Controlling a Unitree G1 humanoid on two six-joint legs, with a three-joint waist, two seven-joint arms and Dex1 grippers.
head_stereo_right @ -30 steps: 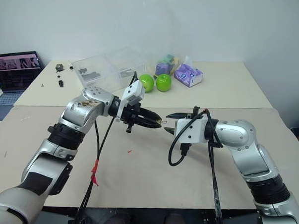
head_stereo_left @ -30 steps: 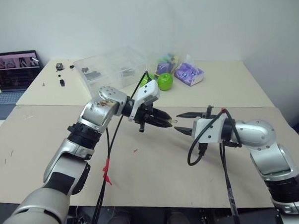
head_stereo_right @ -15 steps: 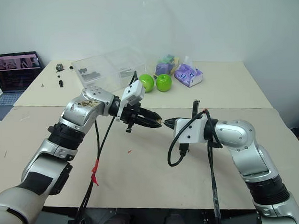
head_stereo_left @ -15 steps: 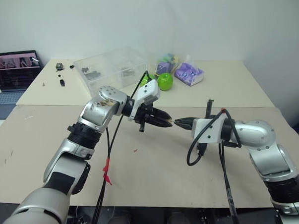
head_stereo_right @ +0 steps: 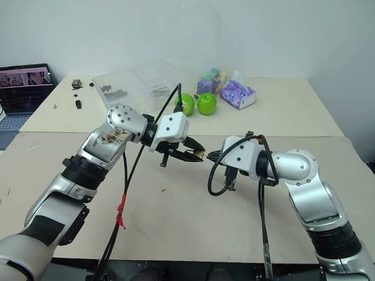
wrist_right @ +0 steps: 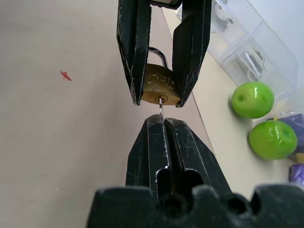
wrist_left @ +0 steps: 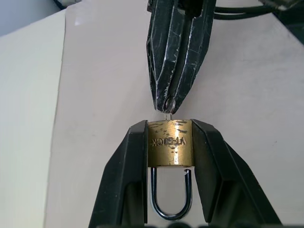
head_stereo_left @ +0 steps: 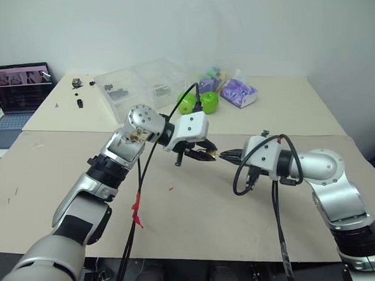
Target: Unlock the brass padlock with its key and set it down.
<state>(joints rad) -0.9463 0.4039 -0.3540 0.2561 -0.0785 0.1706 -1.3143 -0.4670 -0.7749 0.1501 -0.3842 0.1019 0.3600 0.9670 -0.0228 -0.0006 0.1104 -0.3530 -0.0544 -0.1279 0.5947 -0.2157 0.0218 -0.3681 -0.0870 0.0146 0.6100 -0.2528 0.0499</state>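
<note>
Padlock (wrist_left: 170,142) clamped by its brass sides between the left gripper (wrist_left: 169,164) fingers (wrist_left: 126,175), up in the air over the middle of the table (head_stereo_left: 190,228), touching nothing below. Shackle (wrist_left: 170,197) popped open and pointing back toward the left wrist, keyhole face turned toward the right gripper (wrist_right: 162,124). Thin silvery key (wrist_right: 161,110) seated in the keyhole, its other end pinched between the right gripper's fully closed fingers. Grippers tip to tip, nearly in line, the right just off the lock's face.

Small red speck (wrist_right: 66,75) on the table below the left gripper. Two green apples (head_stereo_right: 197,103) near the far edge, touching each other. Purple tissue pack (head_stereo_right: 238,93) just right of them. Clear plastic box (head_stereo_right: 137,84) left of the apples, small dark parts inside. Laptop (head_stereo_right: 19,93) open at the far left corner. A few small dark bits (head_stereo_right: 76,84) between laptop and box.
</note>
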